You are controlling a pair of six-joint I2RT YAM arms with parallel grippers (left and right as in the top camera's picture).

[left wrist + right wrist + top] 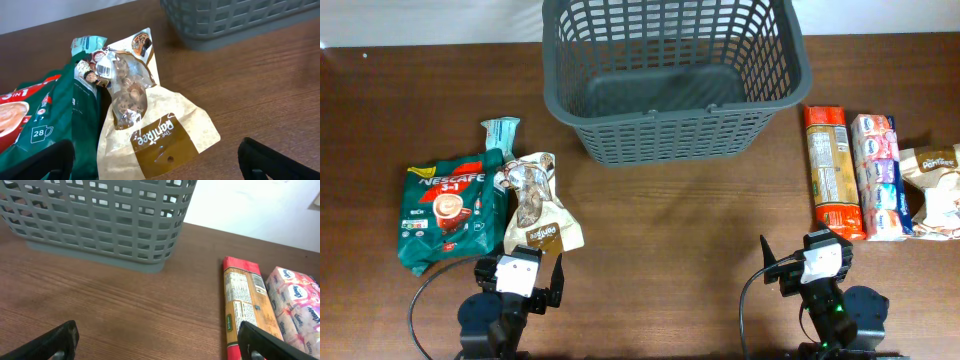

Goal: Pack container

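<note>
The dark grey slotted container (670, 130) stands empty at the back middle of the table; it also shows in the left wrist view (240, 20) and the right wrist view (100, 220). My left gripper (517, 285) is open and empty at the front left, just short of a beige and brown snack bag (535, 205) (150, 135) and a green Nescafe pack (448, 208) (40, 125). My right gripper (807, 265) is open and empty at the front right, next to a long orange-red packet (832, 170) (245, 305).
A pink and white tissue pack (878, 175) (295, 305) and a beige bag (938, 190) lie right of the orange-red packet. A small teal packet (501, 130) lies behind the Nescafe pack. Bare wood lies between the two groups.
</note>
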